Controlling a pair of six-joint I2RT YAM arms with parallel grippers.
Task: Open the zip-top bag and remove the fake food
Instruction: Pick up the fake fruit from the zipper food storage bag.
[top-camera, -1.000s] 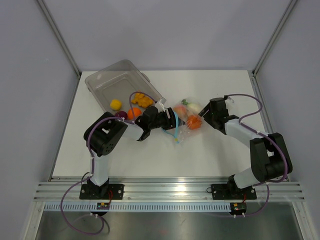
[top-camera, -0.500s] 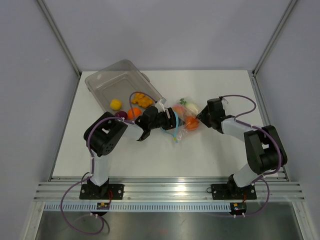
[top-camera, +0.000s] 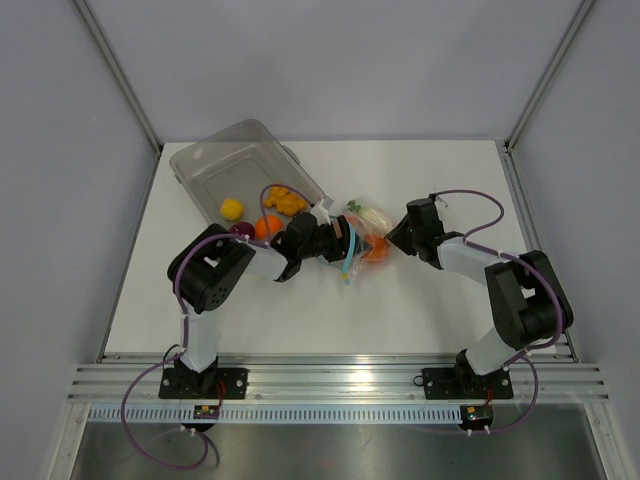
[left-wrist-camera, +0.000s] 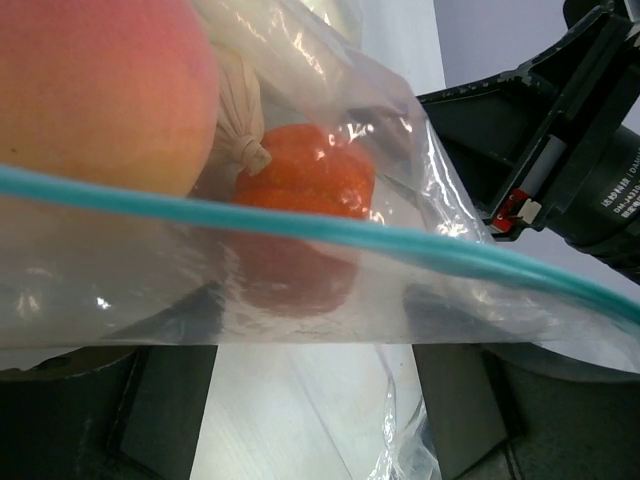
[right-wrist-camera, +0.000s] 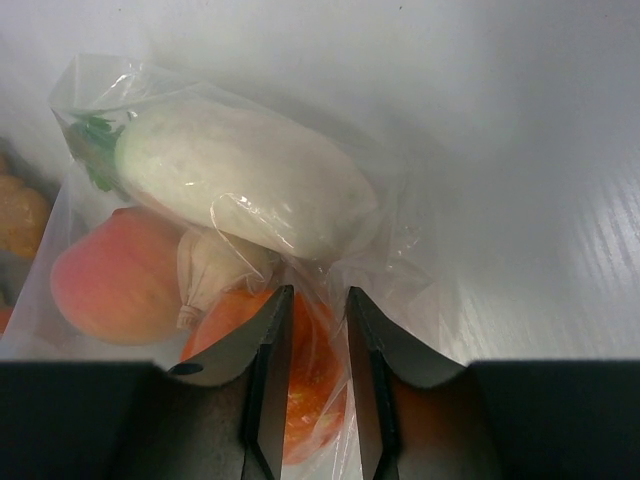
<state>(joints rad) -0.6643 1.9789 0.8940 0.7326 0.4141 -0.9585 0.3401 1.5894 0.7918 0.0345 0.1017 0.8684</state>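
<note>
The zip-top bag (top-camera: 362, 232) lies on the white table between my two grippers. Its light-blue zip strip (left-wrist-camera: 300, 228) runs across the left wrist view. Inside it are fake food pieces: a peach (right-wrist-camera: 110, 280), a white radish (right-wrist-camera: 240, 180), a garlic bulb (right-wrist-camera: 215, 265) and an orange piece (right-wrist-camera: 312, 375). My left gripper (top-camera: 338, 245) is at the bag's mouth, jaws wide apart, with loose film hanging between them. My right gripper (right-wrist-camera: 318, 295) is at the bag's closed end. Its jaws are a narrow gap apart, with bunched film between them and the orange piece below.
A rigid clear tub (top-camera: 215, 165) sits at the back left, tilted toward the bag. It holds a yellow piece (top-camera: 232, 208), an orange ball (top-camera: 267, 226), a purple piece (top-camera: 241, 230) and a yellow-orange cluster (top-camera: 287, 198). Bare table lies in front and to the right.
My right gripper has moved left onto the bag's closed end and its jaws have narrowed. The bag has bunched slightly leftward. My left jaws have widened.
</note>
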